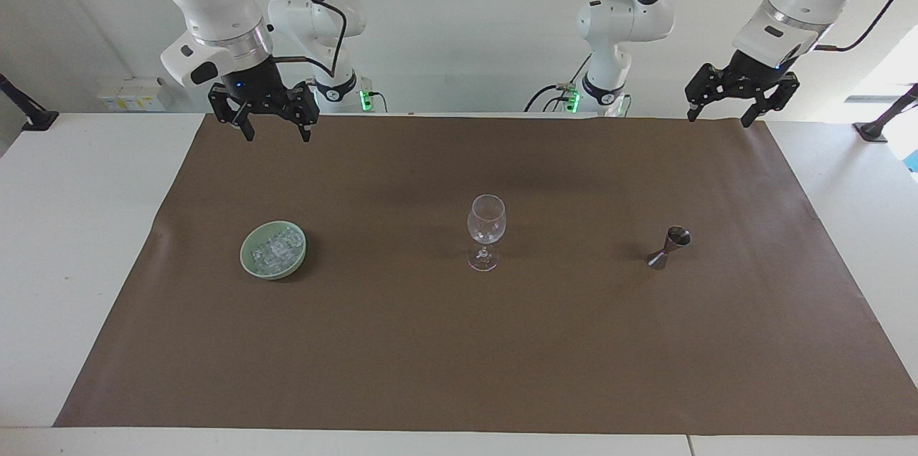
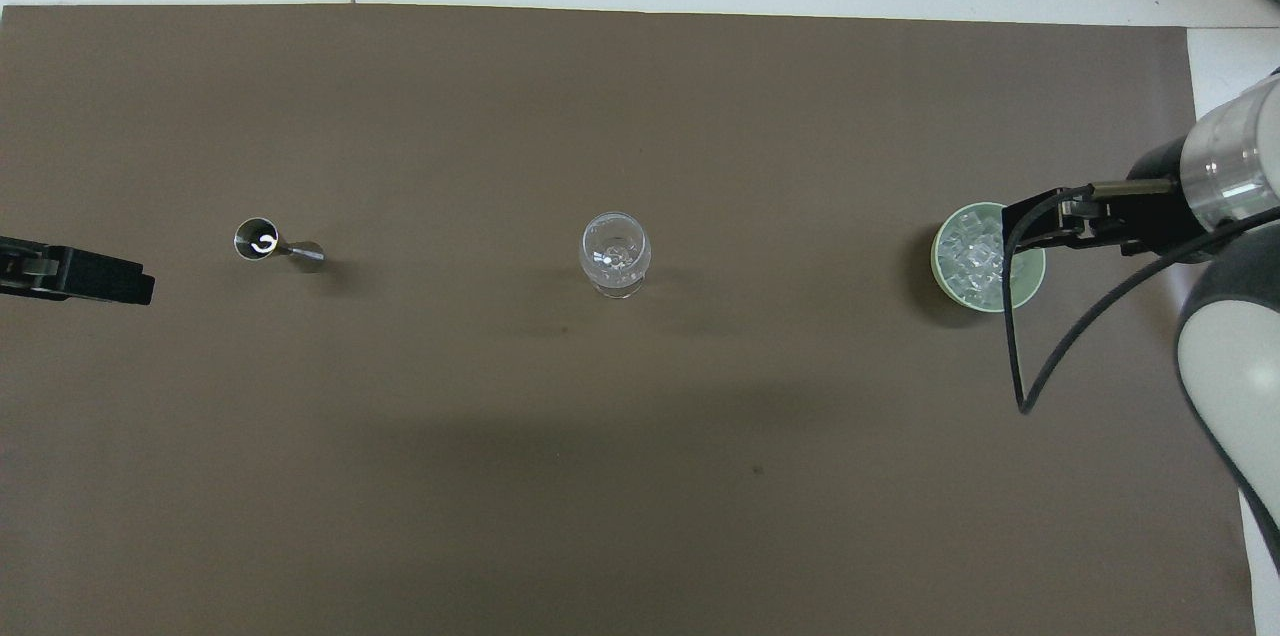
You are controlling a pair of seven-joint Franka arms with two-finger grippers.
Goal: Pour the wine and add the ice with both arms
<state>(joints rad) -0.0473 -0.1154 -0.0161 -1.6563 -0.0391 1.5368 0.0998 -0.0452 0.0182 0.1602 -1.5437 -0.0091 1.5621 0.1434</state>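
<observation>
A clear wine glass (image 1: 486,223) stands upright at the middle of the brown mat; it also shows in the overhead view (image 2: 615,251). A heap of ice (image 1: 276,248) fills a pale green bowl (image 1: 247,262) toward the right arm's end, and the ice (image 2: 975,261) also shows from overhead. A small metal jigger (image 1: 670,247) stands toward the left arm's end. My right gripper (image 1: 276,132) hangs open and empty, high over the mat's edge by the robots. My left gripper (image 1: 718,119) hangs open and empty over the mat's corner by the robots.
The brown mat (image 1: 459,355) covers most of the white table (image 1: 64,241). The three things stand in one row across it, well apart. In the overhead view the right gripper (image 2: 1050,221) overlaps the bowl's rim (image 2: 940,261), and the left gripper (image 2: 100,274) shows beside the jigger (image 2: 270,243).
</observation>
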